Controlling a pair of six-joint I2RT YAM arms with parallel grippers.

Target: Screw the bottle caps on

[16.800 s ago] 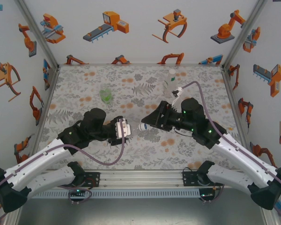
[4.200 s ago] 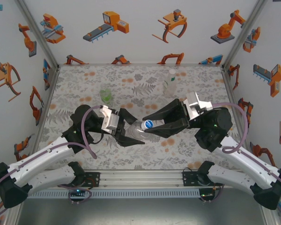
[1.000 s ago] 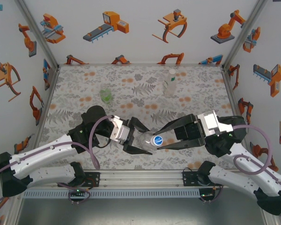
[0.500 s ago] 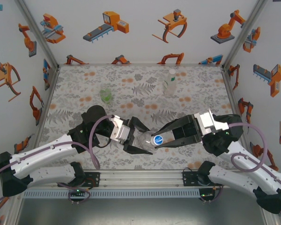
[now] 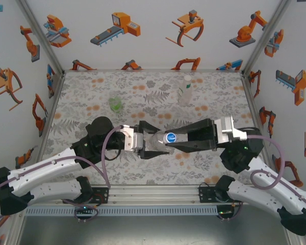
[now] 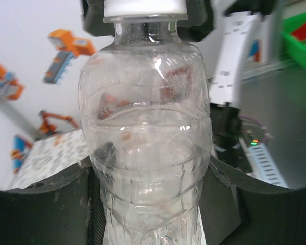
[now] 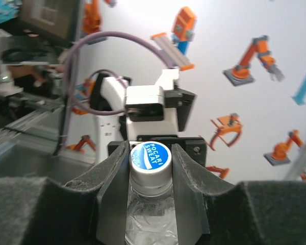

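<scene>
Flowery cloth is covering the table point(image 5: 92, 92). My left gripper point(image 5: 149, 140) is hugging the clear bottle point(image 6: 148, 143), holding it up over the near middle. My right gripper point(image 5: 171, 140) is pinching tight on its blue-topped cap point(image 7: 150, 156). I think I am screwing it on; next I am needing another careful turn.

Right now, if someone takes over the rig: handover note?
Left claw: shut on the clear bottle, held between the arms.
Right claw: shut on its blue-topped cap, which sits on the neck.
Green cup and labelled bottle stand at the far side of the table; can't tell if the bottle's capped.
Done: cap on neck. Left: finish tightening, then check the other bottle.
</scene>
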